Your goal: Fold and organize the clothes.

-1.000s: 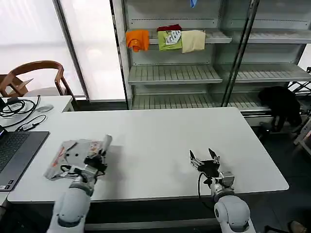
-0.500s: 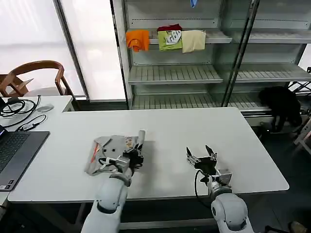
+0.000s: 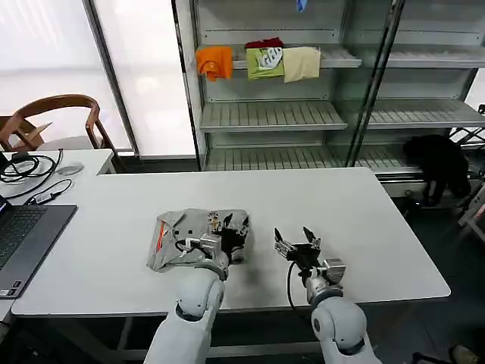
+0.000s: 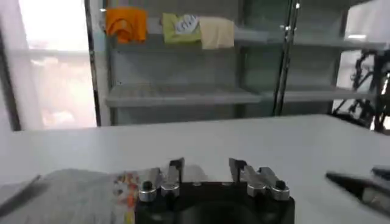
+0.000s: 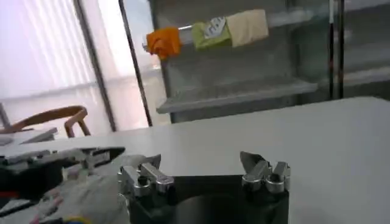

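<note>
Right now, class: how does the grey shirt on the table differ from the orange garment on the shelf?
1. The grey shirt lies folded on the white table; the orange garment hangs over a shelf edge in the rack behind.
2. The grey shirt bears a small multicoloured print and an orange stripe; the orange garment looks plain.
3. The left gripper moves above the grey shirt; nothing touches the orange garment.

Both are soft fabric.

A white table [image 3: 364,227] stands before a metal shelf [image 3: 273,114] that carries orange [image 3: 214,62], green [image 3: 264,63] and cream [image 3: 301,64] garments. A wooden chair [image 3: 53,117], a laptop [image 3: 23,235] and cables [image 3: 30,168] sit left; a black bundle [image 3: 439,163] lies right.
</note>
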You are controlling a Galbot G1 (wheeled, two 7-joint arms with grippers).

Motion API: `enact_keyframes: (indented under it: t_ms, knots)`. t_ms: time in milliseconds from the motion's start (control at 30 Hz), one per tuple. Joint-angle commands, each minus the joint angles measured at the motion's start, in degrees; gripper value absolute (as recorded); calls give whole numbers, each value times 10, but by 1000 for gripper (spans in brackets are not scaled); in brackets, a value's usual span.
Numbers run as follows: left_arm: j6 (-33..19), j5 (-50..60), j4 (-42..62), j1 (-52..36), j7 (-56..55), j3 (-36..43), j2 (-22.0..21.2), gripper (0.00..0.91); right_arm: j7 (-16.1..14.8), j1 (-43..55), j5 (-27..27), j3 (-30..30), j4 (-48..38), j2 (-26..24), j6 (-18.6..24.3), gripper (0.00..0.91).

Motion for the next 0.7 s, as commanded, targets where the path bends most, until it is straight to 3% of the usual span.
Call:
enact_keyframes:
  t_ms: [33, 267, 300, 367, 400, 433, 467, 500, 700]
  knots:
    - [16, -154, -112, -28, -35, -69, 73, 907, 39, 52, 131, -42, -60, 78, -83, 907]
    - [25, -187, -118, -18, -28, -173, 139, 907, 55, 59, 151, -84, -95, 78, -84, 907]
    - [25, -193, -119, -9, -25, -183, 143, 907, 54, 60, 167, -90, -99, 78, -83, 736]
    - [25, -206, -119, 1, -26, -190, 148, 907, 56, 62, 186, -97, -102, 68, -83, 584]
    - [25, -206, -117, 7, -25, -193, 149, 907, 54, 63, 193, -101, -103, 63, -83, 383]
    - [25, -209, -116, 9, -25, -195, 149, 907, 49, 62, 196, -102, -103, 59, -83, 322]
    - [25, -213, -115, 11, -26, -197, 149, 907, 50, 61, 196, -105, -101, 57, -83, 121]
    - [25, -215, -113, 12, -26, -198, 149, 907, 50, 59, 197, -105, -99, 57, -83, 0]
    - [26, -212, -109, 14, -26, -197, 146, 907, 67, 41, 197, -92, -71, 53, -83, 0]
